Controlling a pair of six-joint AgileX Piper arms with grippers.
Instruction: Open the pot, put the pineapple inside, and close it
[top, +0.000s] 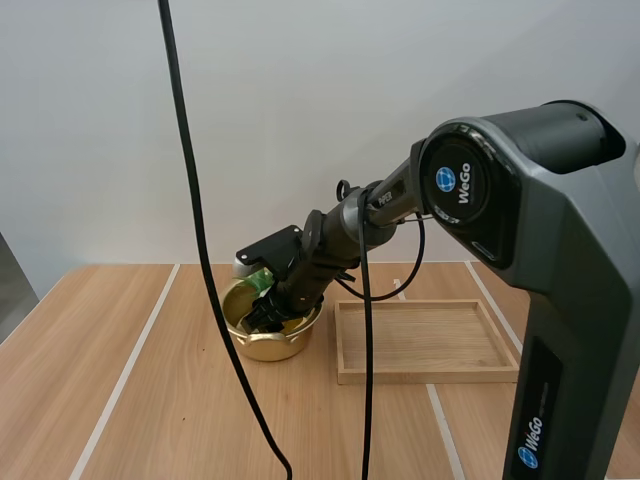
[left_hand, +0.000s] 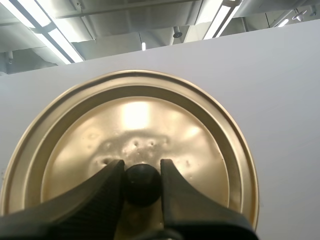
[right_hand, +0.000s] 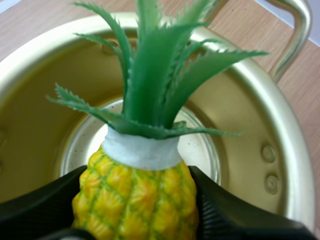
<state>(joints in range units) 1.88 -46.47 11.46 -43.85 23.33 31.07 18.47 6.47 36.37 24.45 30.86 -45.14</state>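
With the right claw (right_hand: 137, 172) clamped on the pineapple (right_hand: 145, 130) low in the open pot (right_hand: 280, 165) and the left claw (left_hand: 142, 172) pinching the lid (left_hand: 135, 120) by its knob (left_hand: 142, 186), placing was underway; next it needed releasing and withdrawing.

Gold-toned metal, glossy and mirror-bright, on the pot (right_hand: 280, 150); same shiny metal on the lid (left_hand: 135, 125), faintly dimpled near its matt black knob (left_hand: 142, 184). Waxy plastic for the pineapple (right_hand: 135, 200), yellow rind knobbly and green leaves toothed. Matt black, ribbed faces on the left claw (left_hand: 141, 166) and right claw (right_hand: 135, 175). Pale, satin-finished wood grain across the counter (top: 120, 400); bare light wood for the tray (top: 425, 345).
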